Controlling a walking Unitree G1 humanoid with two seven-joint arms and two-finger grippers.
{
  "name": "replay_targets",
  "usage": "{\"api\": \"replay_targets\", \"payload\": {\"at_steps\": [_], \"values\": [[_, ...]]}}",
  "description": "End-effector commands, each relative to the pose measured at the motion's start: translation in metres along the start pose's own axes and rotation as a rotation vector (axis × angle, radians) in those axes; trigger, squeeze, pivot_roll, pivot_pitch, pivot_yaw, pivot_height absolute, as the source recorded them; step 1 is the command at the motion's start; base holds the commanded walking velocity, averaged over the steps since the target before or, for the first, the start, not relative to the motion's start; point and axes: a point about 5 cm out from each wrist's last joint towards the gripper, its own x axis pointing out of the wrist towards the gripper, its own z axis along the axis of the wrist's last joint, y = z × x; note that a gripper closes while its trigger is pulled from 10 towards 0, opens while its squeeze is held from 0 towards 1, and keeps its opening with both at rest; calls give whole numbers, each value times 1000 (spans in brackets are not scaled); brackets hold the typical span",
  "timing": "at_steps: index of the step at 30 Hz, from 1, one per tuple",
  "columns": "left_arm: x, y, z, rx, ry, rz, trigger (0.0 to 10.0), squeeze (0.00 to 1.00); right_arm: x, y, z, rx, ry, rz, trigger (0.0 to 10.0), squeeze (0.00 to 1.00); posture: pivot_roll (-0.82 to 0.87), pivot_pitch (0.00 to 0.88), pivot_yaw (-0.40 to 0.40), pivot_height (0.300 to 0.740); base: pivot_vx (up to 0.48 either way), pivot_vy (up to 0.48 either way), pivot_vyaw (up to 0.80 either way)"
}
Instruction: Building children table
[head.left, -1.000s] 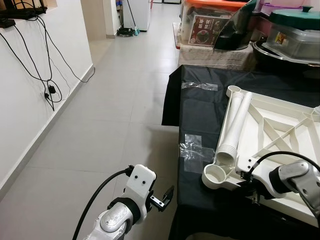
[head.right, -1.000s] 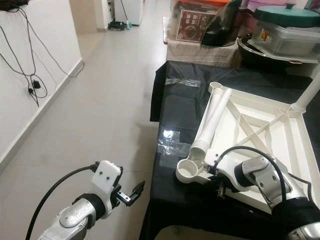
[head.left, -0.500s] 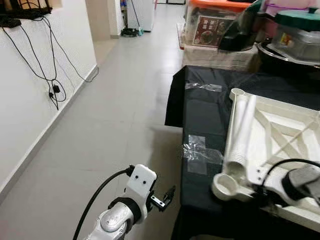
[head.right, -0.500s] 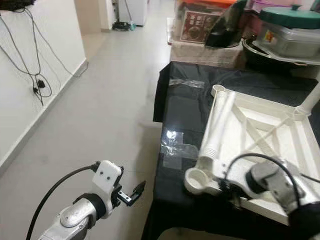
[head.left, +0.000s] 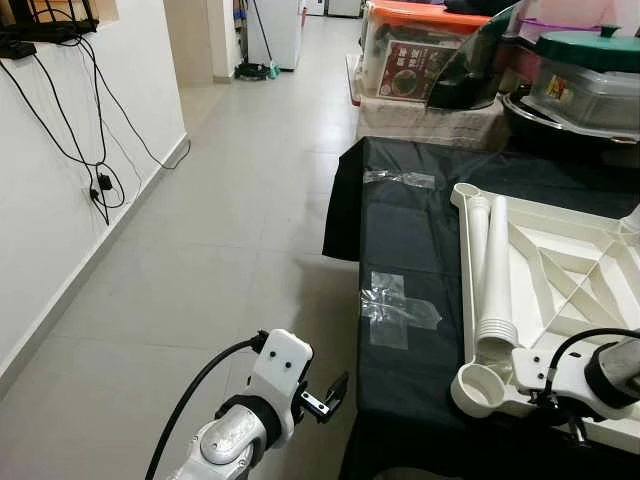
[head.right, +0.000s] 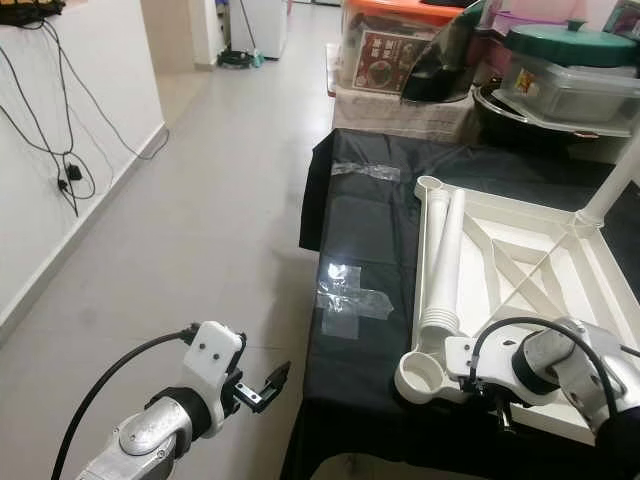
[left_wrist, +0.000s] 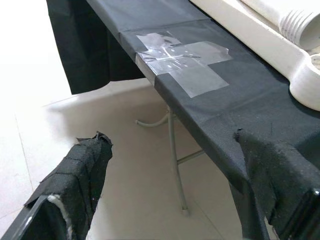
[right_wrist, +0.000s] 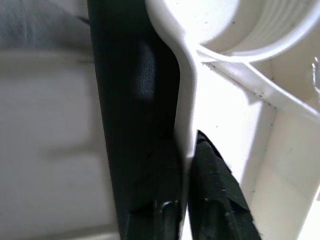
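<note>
The right pincer (right_wrist: 186, 200) is clenched on the near rim of the white plastic tabletop (head.left: 560, 270), one black finger on either side of the thin edge wall, just beside the empty corner leg socket (head.left: 478, 389). The tabletop lies upside down, ribs up, at the right of the left eye view, on the bench (head.left: 410, 230) draped in black cloth, and its near corner hangs close to the bench edge. A loose white table leg (head.left: 494, 275) lies along the tabletop's left rim, its ribbed end touching the socket.

The left pincer (head.left: 325, 392) hangs released at the lower centre of that frame, over the grey tiled floor (head.left: 200, 250) and apart from the bench; its wrist view looks at a patch of clear tape (left_wrist: 182, 57) on the cloth.

The step in hand looks like repositioning the tabletop by its rim. To do it well, the grip should stay square to the thin wall so it does not twist out, and any pull should be slow and level: the slick cloth may bunch, and the loose leg could roll off. The free arm could steady the far side or take the leg.
</note>
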Motion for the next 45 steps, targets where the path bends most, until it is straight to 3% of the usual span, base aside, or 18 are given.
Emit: {"api": "replay_targets", "payload": {"at_steps": [1,4,5,8,9,10,11,14,17,20,23,28,30,31,33,37,39,45], "values": [[1,-1,-3,4,18,2,10000,0,7,1,-11,-10,85,-26,10000,686,127,34,-72,740,0,0,0],[1,0,-3,4,18,2,10000,0,6,1,-12,-12,87,-26,10000,686,127,34,-72,740,0,0,0],[1,0,-3,4,18,3,10000,0,3,1,-12,-7,84,-10,10000,1000,125,39,-72,740,0,0,0],[3,0,-3,5,18,4,10000,0,-10,-3,-13,7,74,-42,10000,1000,122,37,-71,740,0,0,0],[4,0,-3,6,18,4,10000,0,-15,-3,-15,14,78,-44,10000,216,118,31,-67,740,0,0,0],[4,0,-3,6,18,4,10000,0,-15,-3,-15,14,78,-44,10000,216,118,31,-67,740,0,0,0],[4,1,-4,6,18,4,10000,0,-20,-3,-16,21,77,-43,10000,0,118,31,-67,740,0,0,0],[6,1,-4,6,17,4,10000,0,-30,-3,-17,33,61,-46,10000,0,118,25,-66,740,0,0,0],[8,3,-4,10,16,8,10000,0,-58,-6,-12,45,-19,-80,10000,0,118,13,-65,740,0,0,0],[8,4,-5,13,16,10,10000,0,-67,-8,-10,51,-61,-101,10000,0,117,8,-64,740,0,0,0],[10,5,-5,31,16,9,10000,0,-100,-8,6,53,-277,-147,10000,0,114,0,-58,740,0,0,0],[11,5,-6,44,14,5,10000,0,-118,-7,19,45,-435,-172,10000,0,110,0,-52,740,0,0,0],[12,6,-6,61,14,4,10000,0,-128,-11,34,71,-600,-250,10000,0,112,0,-47,740,0,-463,0],[12,6,-6,61,14,4,10000,0,-128,-11,34,71,-600,-250,10000,0,112,0,-47,740,0,-480,0],[13,7,-8,70,18,3,10000,0,-122,-26,40,152,-707,-437,10000,0,117,0,-47,740,0,-480,0],[13,8,-9,72,21,4,10000,0,-111,-39,43,251,-767,-605,10000,0,121,0,-48,740,0,-480,0],[14,9,-10,77,22,6,10000,0,-94,-48,49,424,-850,-742,10000,0,127,0,-45,740,0,-480,0],[14,10,-10,81,25,5,10000,0,-71,-50,66,550,-913,-854,10000,0,129,0,-43,740,0,-480,0]]}}
